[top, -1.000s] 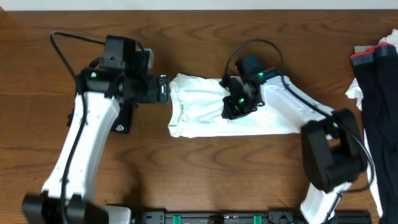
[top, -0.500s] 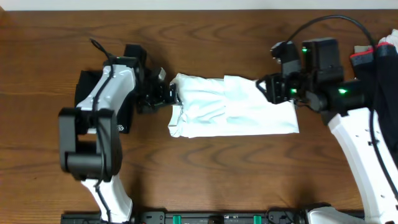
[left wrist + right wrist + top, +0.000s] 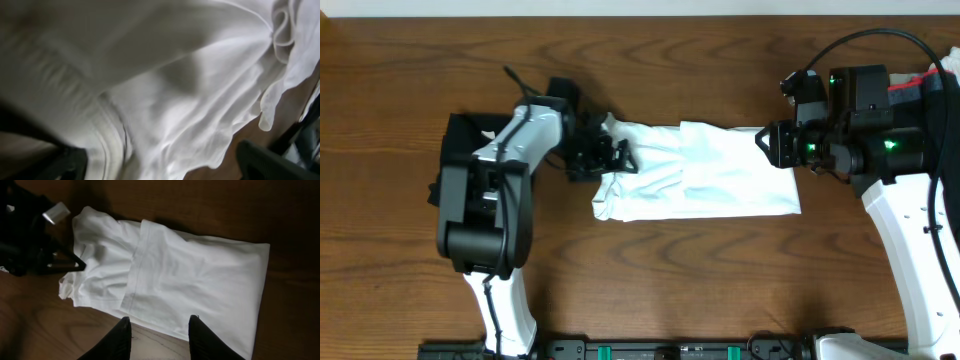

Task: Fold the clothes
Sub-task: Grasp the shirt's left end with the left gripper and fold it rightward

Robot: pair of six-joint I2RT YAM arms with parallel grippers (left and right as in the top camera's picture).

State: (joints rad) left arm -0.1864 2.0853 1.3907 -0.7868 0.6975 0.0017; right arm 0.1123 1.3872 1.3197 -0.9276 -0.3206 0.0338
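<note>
A white T-shirt (image 3: 700,180), one of the clothes, lies folded into a long band across the middle of the table, print hidden. My left gripper (image 3: 613,156) is at its left end, jaws wide open. In the left wrist view rumpled white cloth (image 3: 180,90) fills the frame between the two black fingertips (image 3: 262,160), which do not pinch it. My right gripper (image 3: 767,146) hovers over the shirt's upper right corner. Its black fingers (image 3: 121,339) stand apart with nothing between them, above the shirt's (image 3: 190,285) far edge.
A black garment (image 3: 460,140) lies under my left arm at the left. A pile of black and white clothes (image 3: 925,95) with a red band sits at the right edge. Bare wood shows in front of the shirt.
My right gripper has left the shirt's middle, opened and pulled back to the shirt's right end. My left arm has swung round and pushed its open gripper against the shirt's left end.
</note>
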